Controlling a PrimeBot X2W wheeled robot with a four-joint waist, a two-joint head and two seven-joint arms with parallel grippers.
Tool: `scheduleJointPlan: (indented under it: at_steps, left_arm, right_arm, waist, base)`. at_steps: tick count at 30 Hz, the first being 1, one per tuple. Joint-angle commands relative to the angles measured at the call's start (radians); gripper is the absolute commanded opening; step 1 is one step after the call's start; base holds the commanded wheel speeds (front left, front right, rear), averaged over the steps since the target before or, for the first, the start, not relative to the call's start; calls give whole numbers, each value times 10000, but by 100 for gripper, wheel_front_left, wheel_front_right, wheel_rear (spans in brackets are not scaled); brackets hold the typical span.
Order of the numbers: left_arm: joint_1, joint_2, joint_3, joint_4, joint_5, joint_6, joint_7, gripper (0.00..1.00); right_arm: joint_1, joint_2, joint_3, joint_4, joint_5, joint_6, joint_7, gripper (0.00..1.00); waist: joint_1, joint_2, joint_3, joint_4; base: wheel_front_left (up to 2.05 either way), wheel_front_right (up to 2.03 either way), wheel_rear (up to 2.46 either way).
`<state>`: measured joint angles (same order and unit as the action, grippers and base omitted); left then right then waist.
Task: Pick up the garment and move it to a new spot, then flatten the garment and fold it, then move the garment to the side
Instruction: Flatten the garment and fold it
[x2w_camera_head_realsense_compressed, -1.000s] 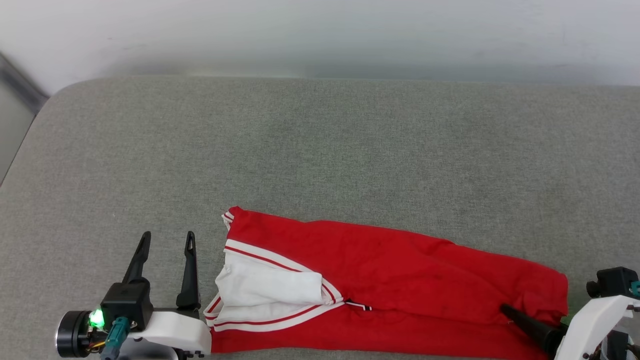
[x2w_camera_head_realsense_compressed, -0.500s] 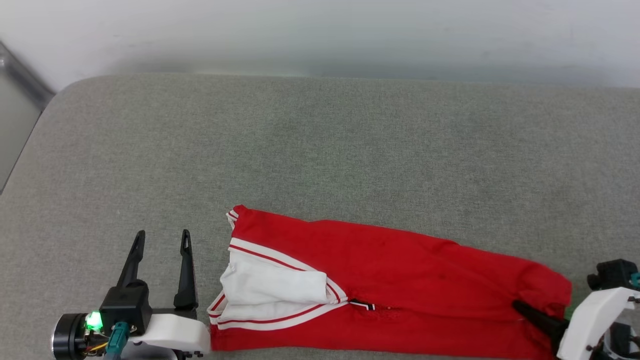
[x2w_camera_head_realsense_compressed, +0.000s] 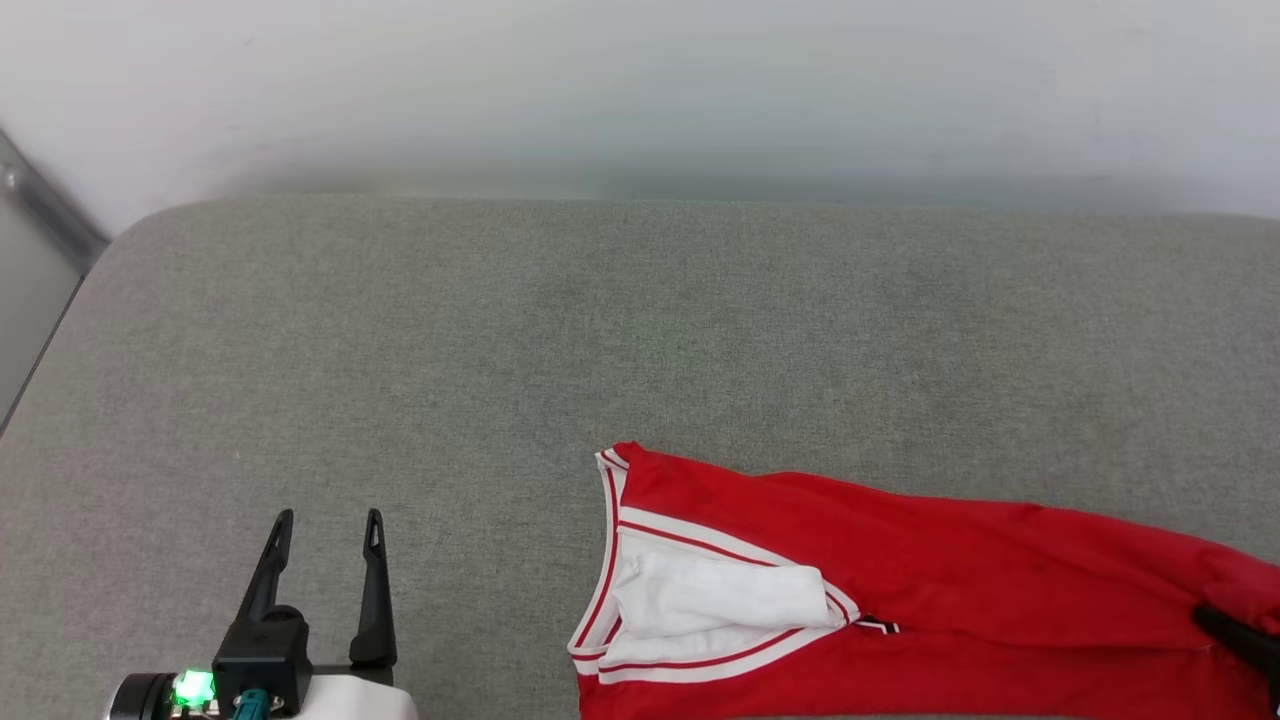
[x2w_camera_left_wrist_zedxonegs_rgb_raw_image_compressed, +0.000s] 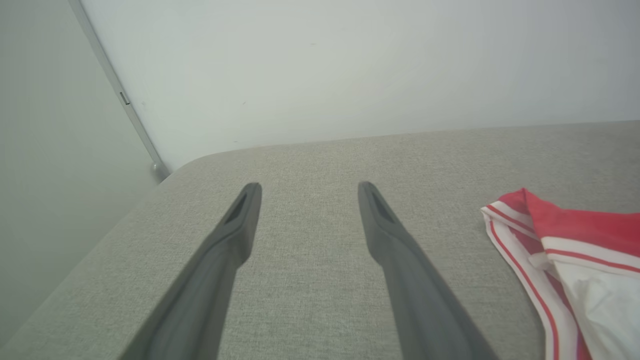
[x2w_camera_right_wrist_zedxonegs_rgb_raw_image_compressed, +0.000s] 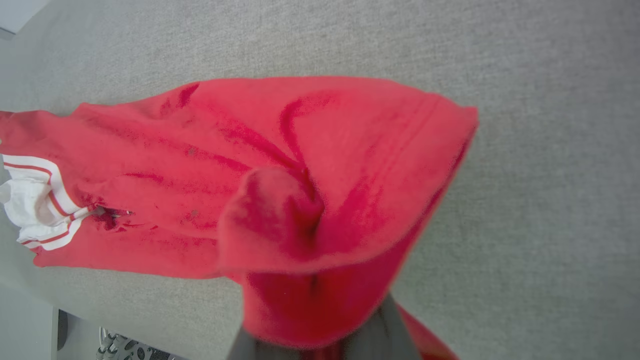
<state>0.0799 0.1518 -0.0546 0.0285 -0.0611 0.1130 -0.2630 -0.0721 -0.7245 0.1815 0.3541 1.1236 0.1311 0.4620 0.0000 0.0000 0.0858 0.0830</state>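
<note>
The garment (x2w_camera_head_realsense_compressed: 950, 570) lies as a long folded red band near the front of the grey padded surface (x2w_camera_head_realsense_compressed: 640, 340), its white sleeve and striped trim at the left end. My right gripper (x2w_camera_head_realsense_compressed: 1215, 622) is shut on the garment's right end at the frame's edge. In the right wrist view the red cloth (x2w_camera_right_wrist_zedxonegs_rgb_raw_image_compressed: 300, 165) bunches up and wraps over the fingers (x2w_camera_right_wrist_zedxonegs_rgb_raw_image_compressed: 387, 337), hiding their tips. My left gripper (x2w_camera_head_realsense_compressed: 329, 516) stands open over bare surface, well left of the garment. The left wrist view has the open gripper (x2w_camera_left_wrist_zedxonegs_rgb_raw_image_compressed: 308, 186) with the striped trim of the garment (x2w_camera_left_wrist_zedxonegs_rgb_raw_image_compressed: 575, 225) off to its right.
A pale wall (x2w_camera_head_realsense_compressed: 640, 90) runs along the back of the surface. The surface's rounded left corner (x2w_camera_head_realsense_compressed: 120, 235) drops off beside a wall strip. Its front edge (x2w_camera_right_wrist_zedxonegs_rgb_raw_image_compressed: 150, 305) lies just below the garment in the right wrist view.
My right gripper has shut on the garment's right end and dragged the whole garment to the right, away from the left gripper. The head view has tilted slightly. The left gripper stays open.
</note>
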Motion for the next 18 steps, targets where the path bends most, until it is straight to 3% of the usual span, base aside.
scheduleJointPlan:
  at_steps: [1, 10, 18]
  left_arm:
    - [162, -45, 73, -16, 104, -68, -22, 100]
    - [249, -214, 68, -114, 330, -174, -22, 100]
    - [43, -357, -8, -113, 379, -297, -22, 100]
  right_arm:
    - [254, -76, 17, -484, 121, -7, 262, 0]
    - [468, 104, 365, -2801, -259, -6, 1227, 0]
    - [-911, 1055, 1768, -4574, -1288, -6, 2328, 0]
  waist:
    - [0, 0, -132, -48]
    - [0, 0, -232, -6]
    - [0, 0, -1, 134]
  base:
    - [0, 0, 0]
    - [0, 0, 0]
    - [0, 0, 0]
